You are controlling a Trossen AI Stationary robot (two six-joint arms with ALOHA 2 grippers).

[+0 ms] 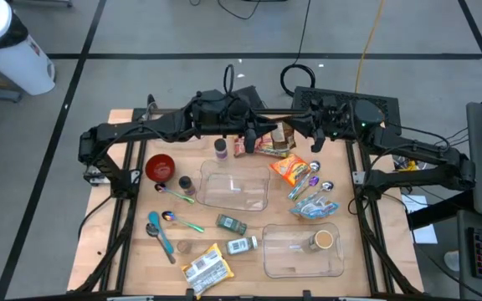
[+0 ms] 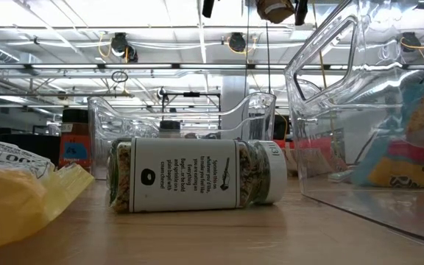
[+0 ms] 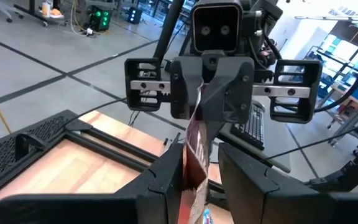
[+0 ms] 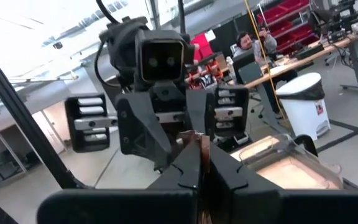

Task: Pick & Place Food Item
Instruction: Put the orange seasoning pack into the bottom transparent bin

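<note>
A red-brown snack packet (image 1: 271, 144) is held in the air between both grippers over the table's far middle. My left gripper (image 1: 251, 139) comes at it from the table's left and is part open around it. From the right, my right gripper (image 1: 294, 134) is shut on the packet's other end. The two grippers face each other, both pointing about level. In the low view only the packet's underside (image 2: 274, 9) shows, at the top edge. A clear empty container (image 1: 234, 188) stands on the table just nearer than the packet. My left gripper has the packet's left end (image 3: 192, 171) between its two fingers, which point level from the table's left. The packet stands on edge, clear of the table. My right gripper pinches the packet's thin right edge (image 4: 199, 142) between its shut fingers, level from the table's right.
An orange packet (image 1: 289, 170), a blue-and-white pouch (image 1: 315, 206) and spoons lie right of the container. A second clear container (image 1: 304, 249) with a jar stands at the near right. A red bowl (image 1: 160, 167), spice jars (image 1: 231, 223) and a yellow packet (image 1: 206, 267) lie left and near.
</note>
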